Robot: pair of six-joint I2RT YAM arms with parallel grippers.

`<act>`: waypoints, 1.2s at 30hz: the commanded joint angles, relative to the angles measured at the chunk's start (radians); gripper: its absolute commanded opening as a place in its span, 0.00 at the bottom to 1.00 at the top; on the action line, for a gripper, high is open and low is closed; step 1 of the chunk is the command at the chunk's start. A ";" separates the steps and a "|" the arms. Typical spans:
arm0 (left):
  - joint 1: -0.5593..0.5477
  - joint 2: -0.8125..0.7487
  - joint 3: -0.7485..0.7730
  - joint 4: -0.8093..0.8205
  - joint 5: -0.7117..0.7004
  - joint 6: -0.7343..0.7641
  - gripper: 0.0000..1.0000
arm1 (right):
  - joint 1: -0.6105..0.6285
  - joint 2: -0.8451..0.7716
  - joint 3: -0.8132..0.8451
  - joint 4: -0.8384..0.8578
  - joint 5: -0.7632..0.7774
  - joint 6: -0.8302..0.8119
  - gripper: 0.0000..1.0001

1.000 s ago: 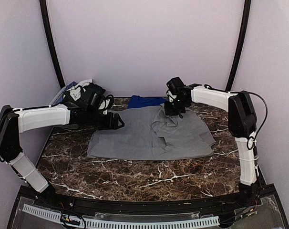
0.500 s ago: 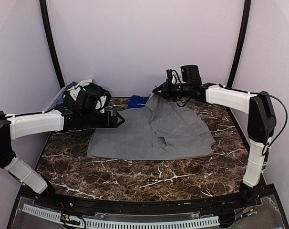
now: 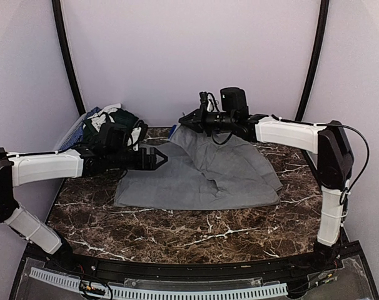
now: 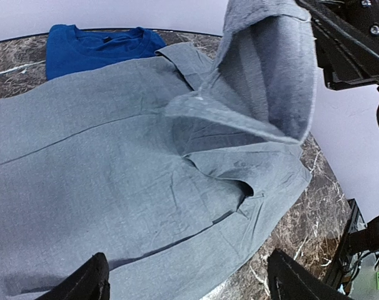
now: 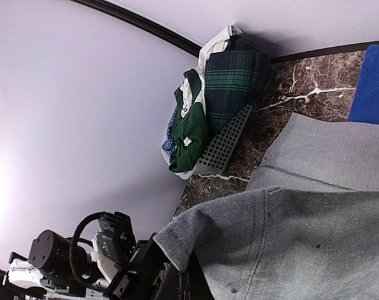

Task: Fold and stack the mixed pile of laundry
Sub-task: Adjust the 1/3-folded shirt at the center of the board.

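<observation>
Right gripper is pinched tight on a corner of the light-grey collared polo shirt, holding that flap up; the rest lies flat on the dark marble table. Left gripper hovers over the shirt's left edge, jaws spread wide and empty. A royal-blue T-shirt lies just behind, and green plaid garments fill the grey mesh basket.

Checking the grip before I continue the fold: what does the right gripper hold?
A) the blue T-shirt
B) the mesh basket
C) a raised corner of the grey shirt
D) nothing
C: the right gripper is shut on a corner of the grey shirt, held up in the air; the blue T-shirt lies flat behind.
</observation>
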 commanded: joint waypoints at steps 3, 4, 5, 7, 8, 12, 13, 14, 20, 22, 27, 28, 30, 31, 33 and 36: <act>-0.026 0.009 0.068 0.070 0.072 -0.012 0.87 | 0.028 0.021 0.062 0.030 0.050 -0.015 0.00; -0.027 0.017 0.073 0.086 0.093 -0.018 0.87 | 0.032 0.024 0.072 0.021 0.056 -0.024 0.00; -0.027 0.030 0.082 0.098 0.112 -0.033 0.87 | 0.035 0.028 0.080 0.014 0.060 -0.031 0.00; -0.027 0.044 0.094 0.134 0.133 -0.051 0.87 | 0.036 0.034 0.094 0.004 0.061 -0.038 0.00; -0.027 0.054 0.105 0.147 0.131 -0.055 0.88 | 0.036 0.034 0.094 0.007 0.056 -0.036 0.00; -0.026 0.113 0.184 0.105 0.057 -0.047 0.77 | 0.039 0.015 0.083 0.013 0.052 -0.039 0.00; -0.026 0.126 0.203 0.084 0.038 -0.037 0.73 | 0.039 0.008 0.080 0.013 0.053 -0.044 0.00; -0.026 0.150 0.238 0.074 0.024 -0.021 0.61 | 0.039 0.003 0.080 0.008 0.057 -0.051 0.00; 0.007 0.272 0.403 0.056 -0.007 0.064 0.07 | 0.006 -0.015 0.083 -0.020 0.076 -0.080 0.00; 0.030 0.319 0.466 0.042 0.003 0.091 0.01 | -0.013 -0.025 0.071 -0.013 0.075 -0.075 0.00; 0.075 0.394 0.555 0.064 0.041 0.193 0.00 | -0.063 -0.063 0.037 0.014 0.067 -0.067 0.00; 0.078 0.400 0.561 0.079 0.046 0.215 0.00 | -0.066 -0.065 0.038 0.015 0.062 -0.067 0.00; 0.084 0.413 0.585 0.091 0.045 0.283 0.00 | -0.068 -0.064 0.049 0.015 0.054 -0.067 0.00; 0.086 0.423 0.604 0.091 0.045 0.323 0.00 | -0.068 -0.059 0.052 0.016 0.051 -0.062 0.00; 0.096 0.432 0.622 0.098 0.040 0.363 0.00 | -0.067 -0.048 0.049 0.038 0.032 -0.042 0.00; 0.121 0.438 0.615 0.142 0.070 0.386 0.00 | -0.064 -0.040 0.025 0.074 0.026 -0.017 0.00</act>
